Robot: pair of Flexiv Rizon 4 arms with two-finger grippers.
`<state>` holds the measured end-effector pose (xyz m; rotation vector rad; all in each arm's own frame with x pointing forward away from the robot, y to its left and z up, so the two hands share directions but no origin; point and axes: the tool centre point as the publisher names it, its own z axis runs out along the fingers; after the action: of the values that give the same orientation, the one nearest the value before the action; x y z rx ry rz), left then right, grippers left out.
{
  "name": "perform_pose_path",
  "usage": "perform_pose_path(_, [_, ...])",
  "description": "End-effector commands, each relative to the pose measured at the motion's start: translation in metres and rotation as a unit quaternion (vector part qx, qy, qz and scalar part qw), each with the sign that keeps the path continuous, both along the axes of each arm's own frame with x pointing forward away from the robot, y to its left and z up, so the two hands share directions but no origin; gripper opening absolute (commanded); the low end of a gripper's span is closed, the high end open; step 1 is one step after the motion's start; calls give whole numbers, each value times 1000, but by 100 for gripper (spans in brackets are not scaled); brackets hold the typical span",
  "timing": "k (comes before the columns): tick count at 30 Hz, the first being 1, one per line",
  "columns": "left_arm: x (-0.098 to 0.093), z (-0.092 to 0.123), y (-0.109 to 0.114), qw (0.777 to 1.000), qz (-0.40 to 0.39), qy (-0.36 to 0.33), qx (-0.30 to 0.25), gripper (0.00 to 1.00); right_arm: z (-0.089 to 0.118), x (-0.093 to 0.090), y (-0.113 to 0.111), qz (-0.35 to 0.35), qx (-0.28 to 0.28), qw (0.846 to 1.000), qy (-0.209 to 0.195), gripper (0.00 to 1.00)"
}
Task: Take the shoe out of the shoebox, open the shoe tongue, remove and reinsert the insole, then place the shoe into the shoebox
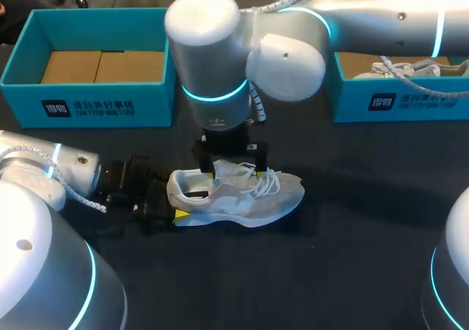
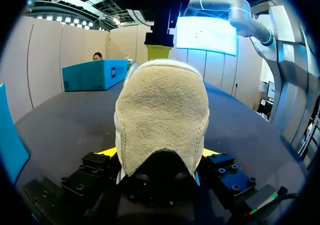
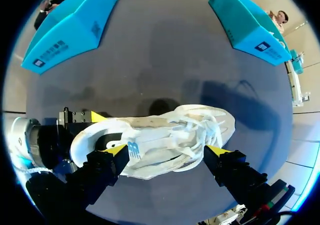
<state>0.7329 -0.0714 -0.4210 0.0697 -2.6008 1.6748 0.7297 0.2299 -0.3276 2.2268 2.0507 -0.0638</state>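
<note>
The left arm (image 1: 44, 172), entering the head view at 8 o'clock, and the right arm (image 1: 220, 44), entering at 1 o'clock, are fat rounded tubes of pale silver-grey. Glowing cyan rings band their joints. A white braided cable (image 1: 80, 196) trails along the left arm's shell, and another runs over the right arm's elbow. Small dark screw holes dot the casings. The left hand (image 2: 159, 152) and right hand (image 3: 167, 150) are black, blocky, studded with screws and tipped bright yellow.
</note>
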Motion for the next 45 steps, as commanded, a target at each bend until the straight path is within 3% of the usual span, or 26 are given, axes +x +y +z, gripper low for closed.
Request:
perform_pose_path(1, [4,-4,1,1000,0,0,2,0,-6,-3,14,-9,-34,999,-1,100])
perform_pose_path(9, [4,-4,1,1000,0,0,2,0,-10,-4,25,-5,-72,997,0,100])
perform_pose_path(31, [4,-4,1,1000,0,0,2,0,-26,-12,38,-13,-107,994,-4,100])
perform_pose_path(45, [4,-4,1,1000,0,0,2,0,-33,-13,27,-32,-146,989,1,100])
